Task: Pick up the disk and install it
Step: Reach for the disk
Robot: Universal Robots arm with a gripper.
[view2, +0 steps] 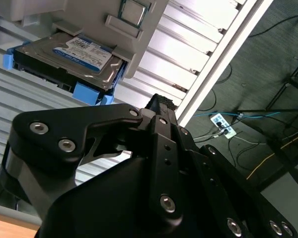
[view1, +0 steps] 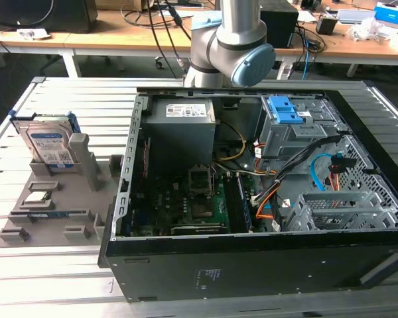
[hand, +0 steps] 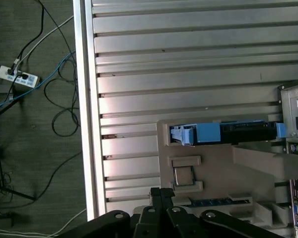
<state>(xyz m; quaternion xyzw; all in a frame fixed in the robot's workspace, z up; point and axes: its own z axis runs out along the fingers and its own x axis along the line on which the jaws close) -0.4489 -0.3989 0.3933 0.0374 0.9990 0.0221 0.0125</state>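
The disk stands on edge in a slot of a grey holder on the slatted table, at the exterior view's left. Its white-and-blue label faces the exterior camera, and blue rails run along its sides. The second wrist view shows the disk label-up in the holder, beyond my black gripper. In the first wrist view the disk is seen edge-on, some way beyond the gripper. The fingertips sit together with nothing between them. The gripper hangs in the air, apart from the disk.
An open computer case fills the middle and the exterior view's right, with a grey cage with blue latches, a power-supply box and a lower metal cage. A small chip lies on the holder. The table edge borders floor with cables.
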